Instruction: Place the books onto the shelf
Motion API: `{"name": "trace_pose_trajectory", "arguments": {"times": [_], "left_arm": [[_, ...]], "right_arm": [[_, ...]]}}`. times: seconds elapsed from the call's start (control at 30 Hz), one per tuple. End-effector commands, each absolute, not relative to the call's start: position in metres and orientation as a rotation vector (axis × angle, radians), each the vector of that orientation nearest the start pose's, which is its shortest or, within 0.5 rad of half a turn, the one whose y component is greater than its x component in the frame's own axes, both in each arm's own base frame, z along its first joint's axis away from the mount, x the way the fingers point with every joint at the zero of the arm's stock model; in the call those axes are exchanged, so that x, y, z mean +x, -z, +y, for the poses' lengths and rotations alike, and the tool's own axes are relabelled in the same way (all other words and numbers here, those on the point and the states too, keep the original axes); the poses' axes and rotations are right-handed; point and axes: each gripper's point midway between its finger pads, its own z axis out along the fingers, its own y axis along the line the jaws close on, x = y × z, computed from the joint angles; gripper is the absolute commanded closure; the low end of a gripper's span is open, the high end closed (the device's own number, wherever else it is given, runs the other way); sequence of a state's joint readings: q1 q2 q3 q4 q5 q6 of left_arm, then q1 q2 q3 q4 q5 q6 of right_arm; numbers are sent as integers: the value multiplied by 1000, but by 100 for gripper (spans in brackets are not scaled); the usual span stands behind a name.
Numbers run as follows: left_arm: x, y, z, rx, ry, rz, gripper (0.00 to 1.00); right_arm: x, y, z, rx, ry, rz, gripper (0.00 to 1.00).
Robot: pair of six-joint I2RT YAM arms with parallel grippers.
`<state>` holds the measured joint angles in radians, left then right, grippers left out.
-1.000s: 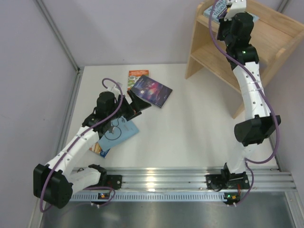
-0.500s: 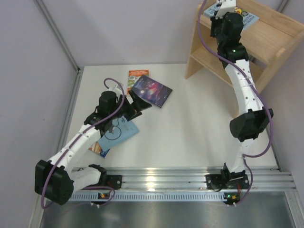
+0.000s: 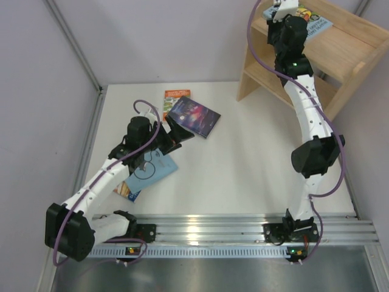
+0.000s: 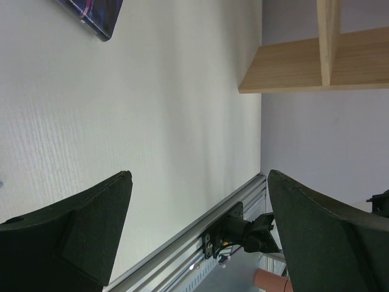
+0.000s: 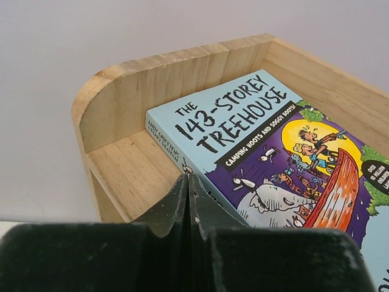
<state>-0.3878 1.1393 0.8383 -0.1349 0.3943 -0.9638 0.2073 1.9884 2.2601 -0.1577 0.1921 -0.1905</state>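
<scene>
The right gripper, closed and empty, sits with its tips at the left edge of the Treehouse book, which lies flat on the top tier of the shelf. Any nudge should be slow and level, I'd say, so it stays square. The left gripper hangs wide open over the surface, with the purple book just beyond.

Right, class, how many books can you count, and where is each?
5. The treehouse book lies on the shelf, top tier. On the table: orange book, purple galaxy book beside it, light-blue book, and a colourful book partly under the left arm.
</scene>
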Motion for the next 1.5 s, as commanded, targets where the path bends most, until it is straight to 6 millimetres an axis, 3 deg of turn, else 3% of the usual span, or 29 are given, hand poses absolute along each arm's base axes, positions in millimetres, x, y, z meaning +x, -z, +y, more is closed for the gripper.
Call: {"name": "trace_pose_trajectory", "arguments": {"times": [0.0,0.03,0.13,0.2,0.33,0.37,0.4,0.43,0.47,0.5,0.57,0.6,0.67,0.7,0.77,0.8,0.83,0.87,0.9,0.97,1.03,1.1,1.13,1.27,1.4,1.47], "left_arm": [[303,-248,-226,-299,1203,2087,2],[304,-248,-227,-301,1200,2091,2],[300,-244,-226,-297,1194,2112,2],[298,-246,-222,-304,1181,2100,2],[297,-255,-214,-300,1126,2070,2],[298,-254,-211,-301,1107,2068,2],[298,-251,-208,-305,1081,2074,2],[296,-245,-206,-309,1067,2090,2],[294,-244,-205,-306,1065,2097,2],[291,-241,-205,-306,1066,2106,3],[285,-236,-203,-306,1061,2122,3],[283,-238,-202,-298,1055,2114,3],[279,-239,-198,-296,1038,2125,2],[278,-241,-197,-285,1031,2123,2],[277,-249,-194,-283,1021,2110,1],[277,-251,-193,-278,1014,2107,1],[276,-253,-192,-274,1020,2101,1],[277,-253,-191,-274,1020,2102,1],[279,-248,-186,-293,1005,2113,1],[288,-243,-173,-351,984,2116,2],[297,-236,-167,-395,994,2121,2],[307,-229,-161,-430,984,2125,2],[314,-231,-160,-426,985,2105,2],[344,-222,-160,-441,976,2076,3],[384,-196,-165,-511,970,2099,6],[403,-194,-164,-525,970,2059,9]], "right_arm": [[598,-441,80,-153,179,1516,100],[596,-439,81,-167,177,1522,95],[579,-457,86,-207,138,1496,85],[549,-492,93,-221,100,1441,82],[514,-513,104,-229,86,1420,81],[497,-524,103,-220,75,1408,80],[491,-513,108,-224,52,1437,79],[472,-525,105,-217,39,1414,77],[465,-521,106,-217,27,1423,76],[462,-505,109,-214,6,1462,74],[439,-499,116,-210,-49,1499,70],[432,-482,128,-196,-111,1550,65],[409,-468,142,-135,-245,1611,56],[403,-441,157,-141,-296,1673,50],[383,-430,175,-74,-445,1697,38],[376,-393,193,-90,-487,1767,21],[372,-393,200,-66,-533,1738,18],[370,-379,207,-4,-583,1759,16],[369,-345,215,25,-596,1823,15],[378,-318,227,138,-672,1865,14],[388,-277,242,184,-691,1939,15],[396,-254,253,255,-715,1980,15],[403,-231,258,335,-721,2025,15],[415,-188,275,484,-801,2076,14],[420,-163,284,554,-844,2089,14],[419,-157,286,529,-851,2095,14]]}}
